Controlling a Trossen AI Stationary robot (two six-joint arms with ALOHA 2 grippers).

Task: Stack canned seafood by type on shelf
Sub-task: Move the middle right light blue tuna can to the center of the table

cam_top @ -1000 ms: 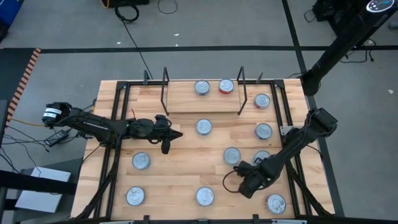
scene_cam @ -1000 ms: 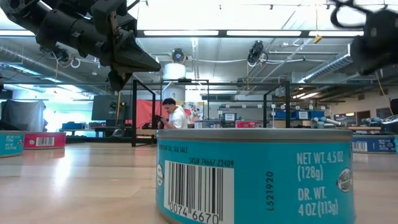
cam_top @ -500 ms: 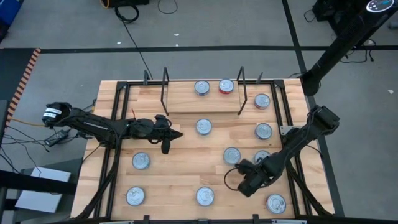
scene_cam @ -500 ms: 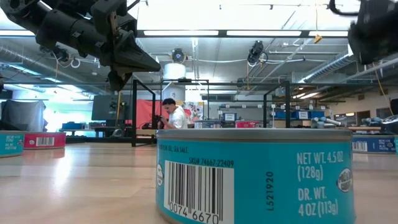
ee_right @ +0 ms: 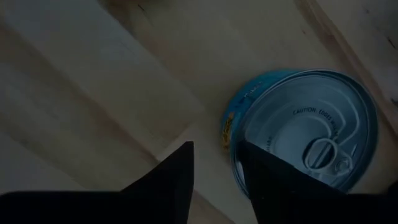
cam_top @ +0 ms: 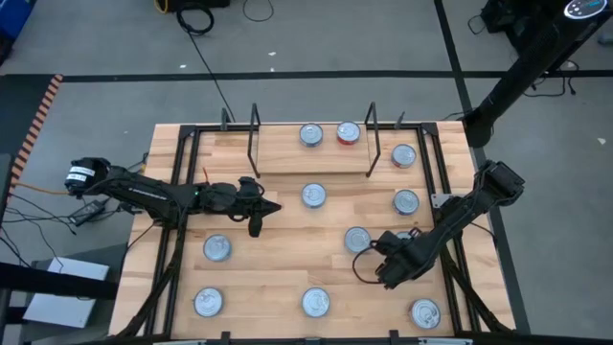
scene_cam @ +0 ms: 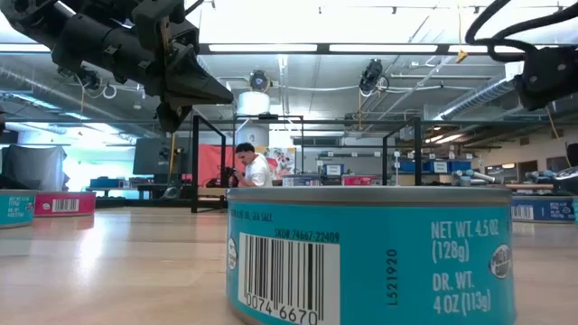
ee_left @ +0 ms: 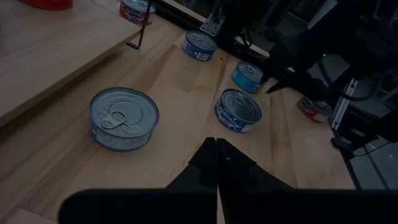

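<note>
Two tins (cam_top: 329,134), one blue and one red, stand side by side on the shelf (cam_top: 287,153); nothing is stacked yet. Nine more tins lie scattered over the surface (cam_top: 278,244), so most of the work remains. My left jaws (cam_top: 277,205) hang closed and empty near the middle tin (cam_top: 313,195). My right jaws (ee_right: 214,168) stand parted above a blue-sided tin (ee_right: 311,134) at the right side, gripping nothing.
</note>
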